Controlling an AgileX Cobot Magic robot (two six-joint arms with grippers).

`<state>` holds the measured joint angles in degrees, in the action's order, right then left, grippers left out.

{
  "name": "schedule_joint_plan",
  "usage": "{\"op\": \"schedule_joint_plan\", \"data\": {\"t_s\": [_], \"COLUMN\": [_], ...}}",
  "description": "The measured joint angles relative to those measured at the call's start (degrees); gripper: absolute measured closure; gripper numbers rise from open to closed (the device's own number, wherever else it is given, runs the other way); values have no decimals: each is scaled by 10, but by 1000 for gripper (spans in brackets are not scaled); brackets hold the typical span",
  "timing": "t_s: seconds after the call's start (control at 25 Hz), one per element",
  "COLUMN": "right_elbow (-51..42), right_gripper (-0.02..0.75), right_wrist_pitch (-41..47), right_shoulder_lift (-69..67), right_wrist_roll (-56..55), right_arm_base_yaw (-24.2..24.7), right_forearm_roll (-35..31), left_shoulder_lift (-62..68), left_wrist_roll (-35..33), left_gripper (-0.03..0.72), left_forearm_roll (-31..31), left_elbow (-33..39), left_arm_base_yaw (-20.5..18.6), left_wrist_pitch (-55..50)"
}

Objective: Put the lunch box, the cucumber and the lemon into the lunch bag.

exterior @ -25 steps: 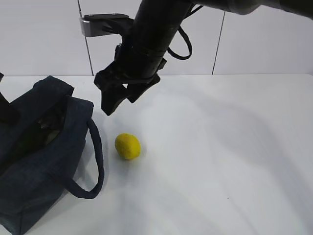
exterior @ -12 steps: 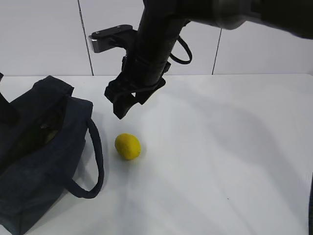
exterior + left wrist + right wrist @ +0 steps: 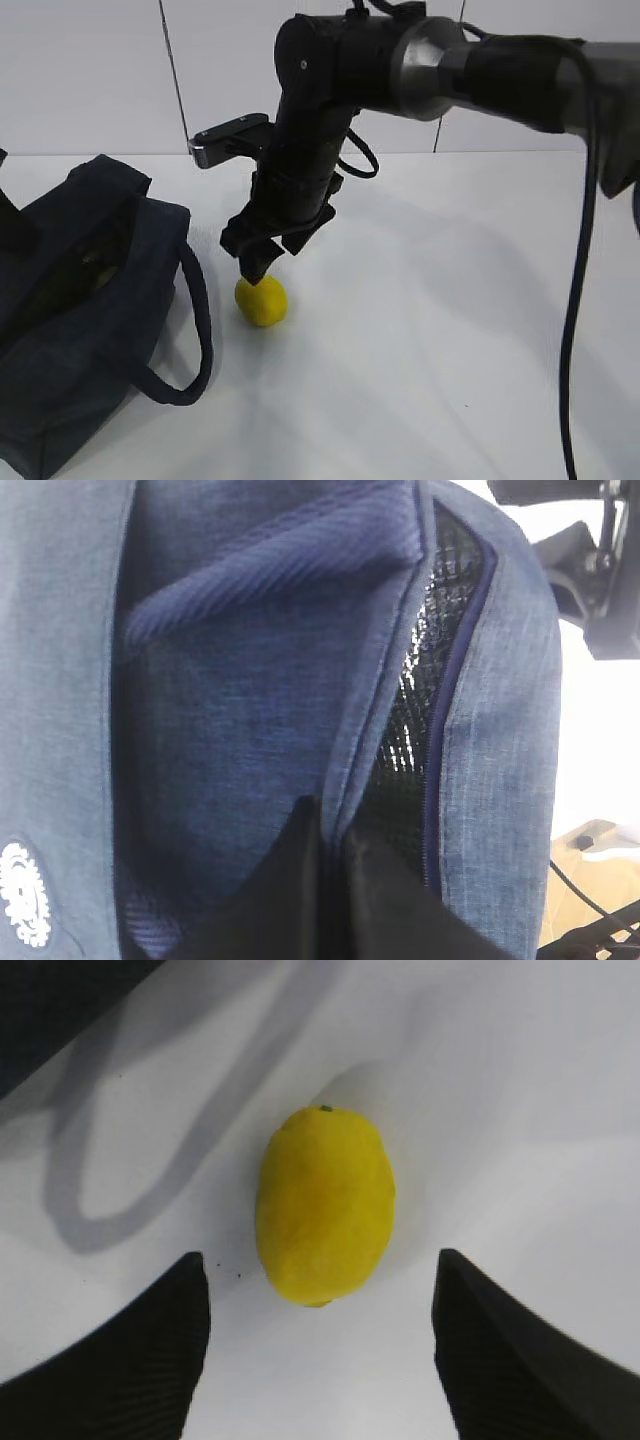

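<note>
The lemon [image 3: 325, 1205] is lying on the white table [image 3: 480, 330], right beside the lunch bag [image 3: 90, 330]. The right claw [image 3: 262, 262] is hanging just above it, wide open and empty, fingers straddling the lemon's short way. Farther left, the left claw [image 3: 325, 880] is pinching the bag's edge.

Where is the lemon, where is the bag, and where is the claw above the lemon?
lemon [image 3: 325, 1205], right wrist view, middle of its yellow skin.
bag [image 3: 95, 350], exterior view, its front fabric wall.
right gripper [image 3: 268, 258], exterior view, between its open fingertips just above the lemon.
</note>
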<state>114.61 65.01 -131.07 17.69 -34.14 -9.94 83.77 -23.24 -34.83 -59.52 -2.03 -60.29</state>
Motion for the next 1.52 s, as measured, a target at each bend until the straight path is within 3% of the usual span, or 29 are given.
{"op": "schedule_joint_plan", "data": {"t_s": [0.44, 0.72, 1.52], "right_elbow": [0, 0, 0], "right_gripper": [206, 129, 144], "right_wrist_pitch": [-41, -50, -61], "right_shoulder_lift": [-10, -39, -53], "right_wrist_roll": [1, 11, 12], "right_arm_base_yaw": [0, 0, 0], "right_forearm_roll": [-17, -64, -33], "left_shoulder_lift": [0, 0, 0], "left_wrist_roll": [0, 0, 0], "left_gripper": [695, 695, 695], "left_forearm_roll": [0, 0, 0], "left_elbow": [0, 0, 0], "left_arm_base_yaw": [0, 0, 0], "left_wrist_pitch": [0, -5, -9]}}
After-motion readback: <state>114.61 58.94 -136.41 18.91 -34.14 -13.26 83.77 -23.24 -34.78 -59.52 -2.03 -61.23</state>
